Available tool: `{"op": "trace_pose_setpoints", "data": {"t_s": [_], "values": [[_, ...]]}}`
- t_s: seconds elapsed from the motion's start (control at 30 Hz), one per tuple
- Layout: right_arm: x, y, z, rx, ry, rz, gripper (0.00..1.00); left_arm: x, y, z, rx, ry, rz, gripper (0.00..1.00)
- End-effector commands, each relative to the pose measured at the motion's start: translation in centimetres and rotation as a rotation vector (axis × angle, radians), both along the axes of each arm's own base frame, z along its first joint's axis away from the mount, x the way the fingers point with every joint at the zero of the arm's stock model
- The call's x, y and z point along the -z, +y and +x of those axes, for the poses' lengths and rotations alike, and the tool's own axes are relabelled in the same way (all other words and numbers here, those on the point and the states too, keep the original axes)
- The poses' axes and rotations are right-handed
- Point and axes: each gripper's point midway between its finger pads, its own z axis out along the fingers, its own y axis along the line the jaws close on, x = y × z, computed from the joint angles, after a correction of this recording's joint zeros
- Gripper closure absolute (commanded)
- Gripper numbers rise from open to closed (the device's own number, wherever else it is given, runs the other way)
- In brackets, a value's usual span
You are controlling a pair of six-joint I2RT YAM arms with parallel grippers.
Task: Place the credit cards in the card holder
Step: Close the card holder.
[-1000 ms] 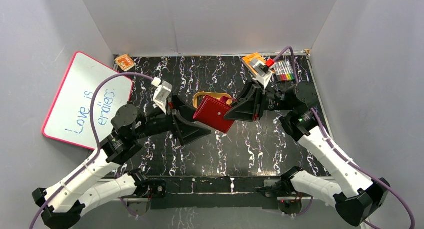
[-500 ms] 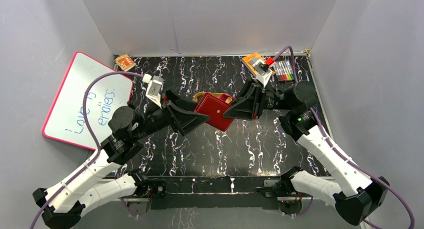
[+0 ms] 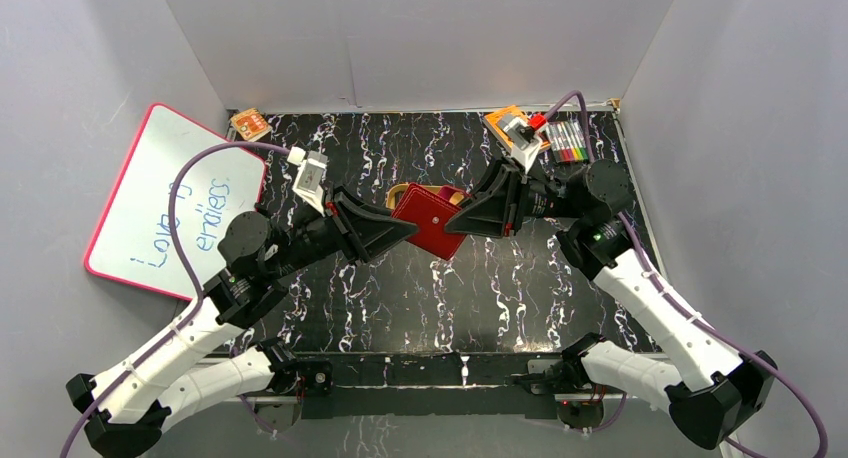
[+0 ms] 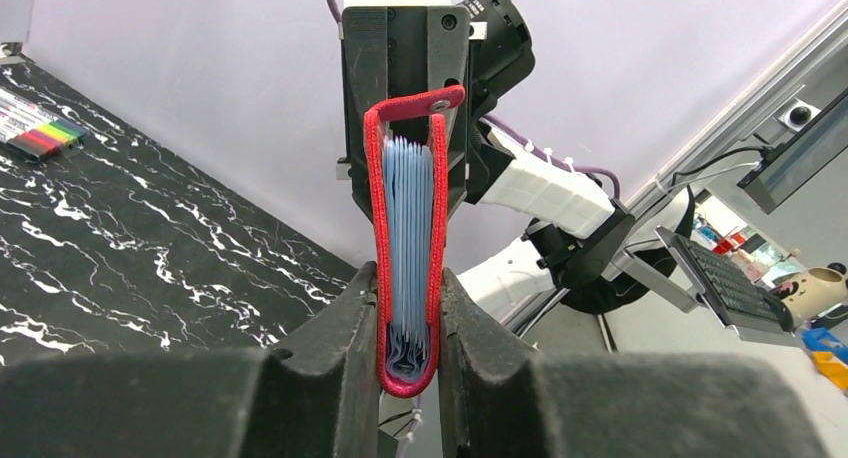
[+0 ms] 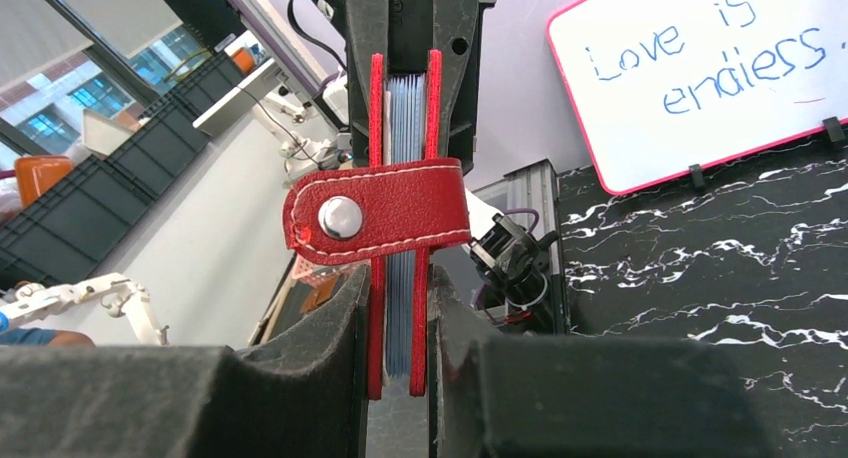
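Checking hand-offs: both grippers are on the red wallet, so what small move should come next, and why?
Probably the right gripper lets go and re-grips the snap tab to pull it open. The card holder is shut, tab across both covers, and the left gripper clamps its folded edge.

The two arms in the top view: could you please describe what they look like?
The left arm and right arm match: white shells on the long links, black round joints. Each ends in black wedge-shaped jaws, with a white camera block on the wrist. A purple cable loops off each wrist. A green light shows on the right arm's elbow.
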Motion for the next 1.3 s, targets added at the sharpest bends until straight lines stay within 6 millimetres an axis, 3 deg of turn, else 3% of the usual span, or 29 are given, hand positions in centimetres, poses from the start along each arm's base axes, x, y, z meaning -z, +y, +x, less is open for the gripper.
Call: {"op": "trace_pose_setpoints", "data": {"t_s": [0.0,0.03,0.1,0.2,0.4,0.63,0.73,1.03,1.27], "values": [[-0.5,-0.5,-0.5,0.03,-0.067,0.015,0.66,-0.8,0.5,0.1,-0.027,-0.014,-0.012,1.0],[-0.2,-0.6,-0.4,0.057,-0.073,-0.015,0.55,-0.5,0.6,0.4,-0.045,-0.001,-0.002,1.0],[0.3,-1.1,0.1,0.126,-0.111,-0.079,0.42,0.1,1.3,1.0,-0.098,0.032,0.017,1.0],[0.7,-2.6,1.2,0.277,-0.191,-0.199,0.37,1.3,2.6,2.1,-0.194,0.093,0.045,1.0],[1.1,-4.7,2.9,0.455,-0.283,-0.285,0.36,3.6,3.8,2.8,-0.274,0.19,0.106,1.0],[0.1,-3.3,5.3,0.489,-0.287,-0.247,0.37,4.2,3.5,2.6,-0.255,0.224,0.125,1.0],[0.6,-2.4,6.1,0.468,-0.28,-0.255,0.37,3.9,3.5,2.4,-0.248,0.218,0.122,1.0],[1.8,-1.1,7.2,0.439,-0.25,-0.245,0.46,3.9,3.3,1.8,-0.212,0.199,0.115,1.0],[2.0,-0.3,7.3,0.404,-0.243,-0.216,0.47,4.0,3.1,1.4,-0.186,0.204,0.112,1.0]]}}
